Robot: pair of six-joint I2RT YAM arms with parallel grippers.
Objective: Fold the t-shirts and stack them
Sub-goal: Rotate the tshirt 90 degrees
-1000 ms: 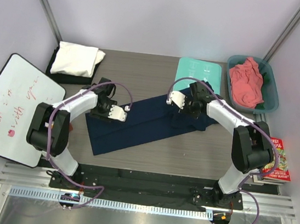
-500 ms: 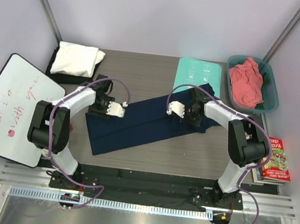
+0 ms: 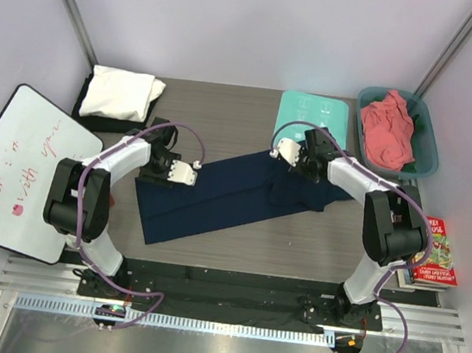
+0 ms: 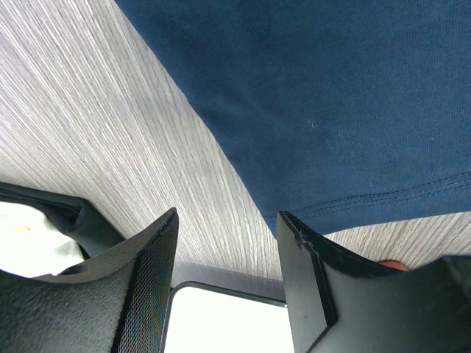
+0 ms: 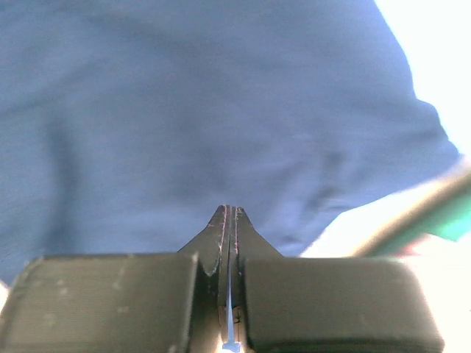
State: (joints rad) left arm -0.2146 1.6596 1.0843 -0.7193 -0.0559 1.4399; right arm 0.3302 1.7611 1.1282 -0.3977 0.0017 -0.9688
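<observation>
A dark navy t-shirt (image 3: 226, 188) lies spread in a diagonal band across the table. My left gripper (image 3: 153, 171) hovers open over its left end. In the left wrist view the fingers (image 4: 228, 217) straddle bare table beside the shirt's stitched hem (image 4: 331, 95). My right gripper (image 3: 307, 162) is over the shirt's far right end. Its jaws (image 5: 229, 209) are shut, tips pointing at navy cloth (image 5: 184, 110), and no cloth shows between them. A folded white t-shirt (image 3: 123, 94) rests on a black one (image 3: 85, 111) at the back left. A salmon t-shirt (image 3: 387, 131) is bunched in the tub.
The teal tub (image 3: 429, 137) stands at the back right, with a mint-green board (image 3: 314, 110) flat next to it. A whiteboard (image 3: 15, 165) leans off the table's left side. Books (image 3: 435, 251) lie at the right edge.
My right gripper has moved back toward the mint board over the shirt's far end. The left gripper shifted slightly left early on, then stayed still. Both jaws kept their state.
</observation>
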